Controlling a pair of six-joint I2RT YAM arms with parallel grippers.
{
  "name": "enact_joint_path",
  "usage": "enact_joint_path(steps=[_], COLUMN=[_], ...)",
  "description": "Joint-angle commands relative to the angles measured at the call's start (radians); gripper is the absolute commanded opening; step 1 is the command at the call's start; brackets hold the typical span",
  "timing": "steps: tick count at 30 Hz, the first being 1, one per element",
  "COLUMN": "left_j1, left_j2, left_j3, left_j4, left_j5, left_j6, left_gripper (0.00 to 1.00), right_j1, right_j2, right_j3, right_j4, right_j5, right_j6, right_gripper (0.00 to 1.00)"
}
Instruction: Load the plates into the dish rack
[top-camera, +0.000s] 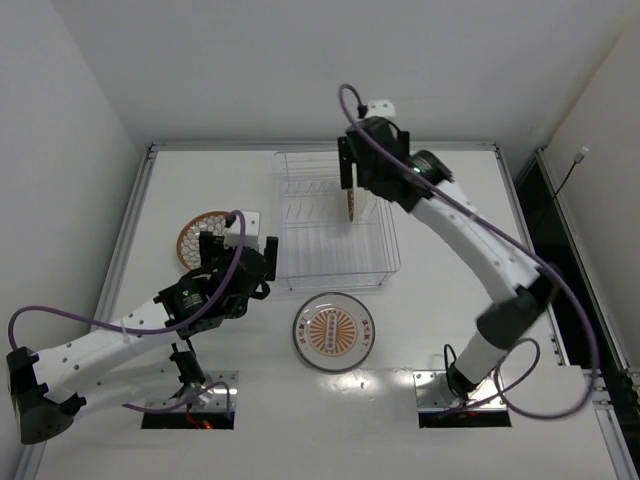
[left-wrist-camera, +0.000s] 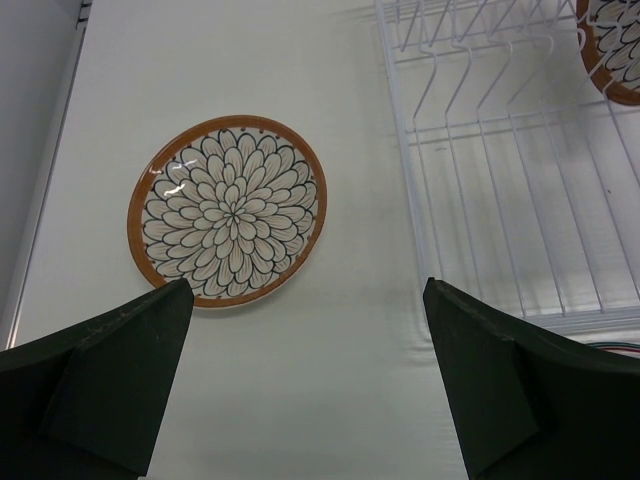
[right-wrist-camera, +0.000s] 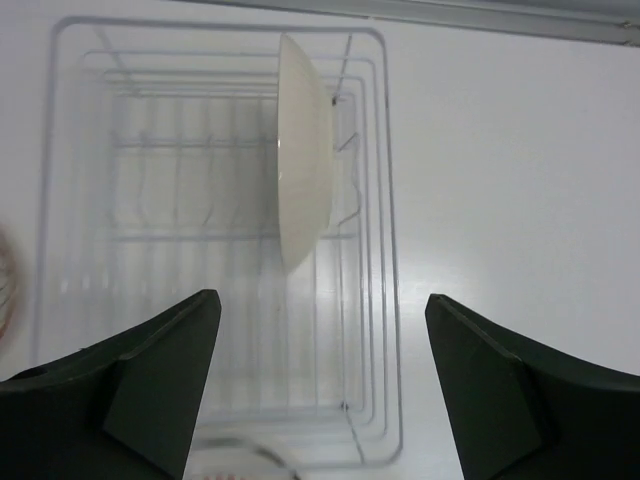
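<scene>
What worries me first is the standing plate (right-wrist-camera: 305, 150). It is up on edge among the tines (left-wrist-camera: 485, 95) toward the right side of the dish rack (top-camera: 300, 270), and I cannot tell how firmly it is seated. The right gripper (right-wrist-camera: 322, 298) hangs directly above it, jaws spread wide with nothing in them. A careless sideways drift could clip the rim and knock the plate flat, or shove the light rack across the worktop (top-camera: 450, 330).

The other risk is on the left. The brown-rimmed plate (left-wrist-camera: 228, 210) lies flat near the left edge, close beside the rack but apart from it; the left gripper (left-wrist-camera: 307, 290) hovers over bare surface next to it, jaws wide apart and empty. A shallow plate lying flat gives fingers little to bite on, so I would expect it to skid toward the left edge, or slip out when tipped upright.

The sunburst plate (top-camera: 335, 333) lies flat at the middle of the near edge, just in front of the rack; its centre is orange, its rim grey.

The flat brown-rimmed plate has a white face covered in dark-outlined petals; the racked one shows its pale underside to the right wrist camera. The rack sits mid-table toward the far edge; it is see-through, with rows of thin tines — one plate in, two out.
</scene>
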Motion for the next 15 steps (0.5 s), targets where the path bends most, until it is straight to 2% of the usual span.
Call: enact_joint_path(steps=[1, 2, 3, 4, 5, 6, 7, 8, 10, 13, 15], left_j1=[0.009, 0.009, 0.009, 0.009, 0.009, 0.009, 0.009, 0.009, 0.009, 0.009, 0.009], left_j2=[-0.002, -0.002, -0.002, -0.002, -0.002, -0.002, -0.002, -0.002, -0.002, -0.002, 0.007], left_j3=[0.004, 0.004, 0.004, 0.004, 0.004, 0.004, 0.004, 0.004, 0.004, 0.004, 0.004], left_j4=[0.034, 0.034, 0.034, 0.034, 0.034, 0.023, 0.023, 0.023, 0.023, 0.023, 0.023], left_j5=[-0.009, -0.009, -0.021, -0.021, -0.021, -0.030, -0.031, -0.031, -0.031, -0.040, -0.049], left_j6=[0.005, 0.005, 0.005, 0.005, 0.005, -0.004, -0.005, -0.005, -0.005, -0.005, -0.005], left_gripper=[1.00, 1.00, 1.00, 1.00, 1.00, 1.00, 1.00, 1.00, 1.00, 1.00, 1.00], right_j1=[-0.004, -0.013, -0.022, -0.022, -0.034, -0.035, -0.045, -0.045, -0.054, -0.055, -0.045], right_j2=[-0.256, -0.320, -0.385, -0.522, -0.593, -0.662, -0.724, -0.831, -0.923, -1.089, -1.223], right_j3=[-0.214, -0.285, -0.436, -0.515, -0.596, -0.755, -0.820, -0.926, -1.029, -1.288, -1.379], right_j4=[0.051, 0.074, 0.099, 0.149, 0.180, 0.249, 0.263, 0.263, 0.285, 0.332, 0.366], right_j5=[-0.216, -0.321, -0.367, -0.454, -0.499, -0.550, -0.616, -0.632, -0.688, -0.780, -0.805], right_j6=[-0.015, -0.006, 0.039, 0.075, 0.119, 0.193, 0.227, 0.265, 0.384, 0.579, 0.678], right_gripper=[0.81, 0.81, 0.81, 0.81, 0.81, 0.81, 0.81, 0.81, 0.81, 0.78, 0.77])
